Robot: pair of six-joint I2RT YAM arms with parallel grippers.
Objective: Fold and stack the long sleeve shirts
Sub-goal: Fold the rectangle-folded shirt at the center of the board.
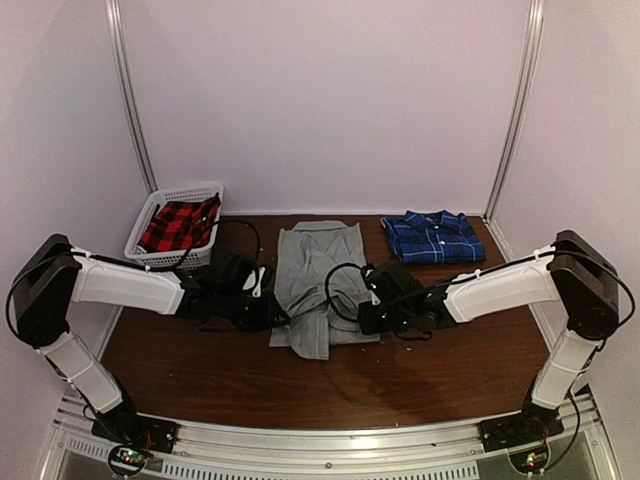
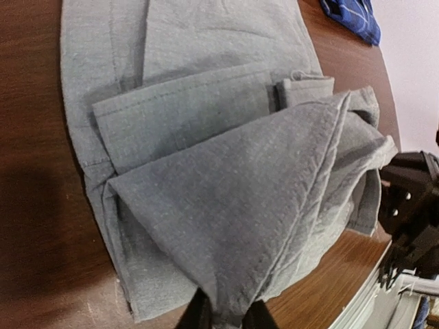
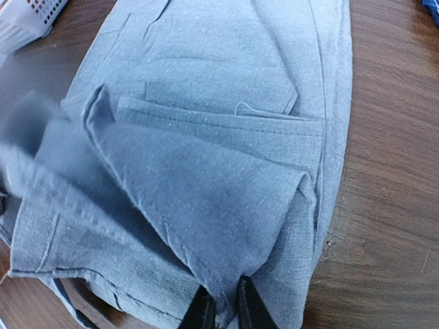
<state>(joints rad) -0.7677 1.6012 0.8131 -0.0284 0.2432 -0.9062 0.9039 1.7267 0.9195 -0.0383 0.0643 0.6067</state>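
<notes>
The light grey shirt (image 1: 318, 270) lies lengthwise in the middle of the table, partly folded. My left gripper (image 1: 268, 312) is shut on its near left edge and lifts a flap of grey cloth (image 2: 233, 205). My right gripper (image 1: 368, 316) is shut on its near right edge and lifts another flap (image 3: 206, 199). The shirt's near end is raised between both grippers. The dark blue plaid shirt (image 1: 433, 237) lies folded at the back right; a corner of it shows in the left wrist view (image 2: 353, 17).
A white basket (image 1: 160, 255) holding a red and black plaid cloth (image 1: 180, 225) stands at the back left. Its corner shows in the right wrist view (image 3: 27, 17). The right arm's black body (image 2: 411, 205) sits close beside the shirt.
</notes>
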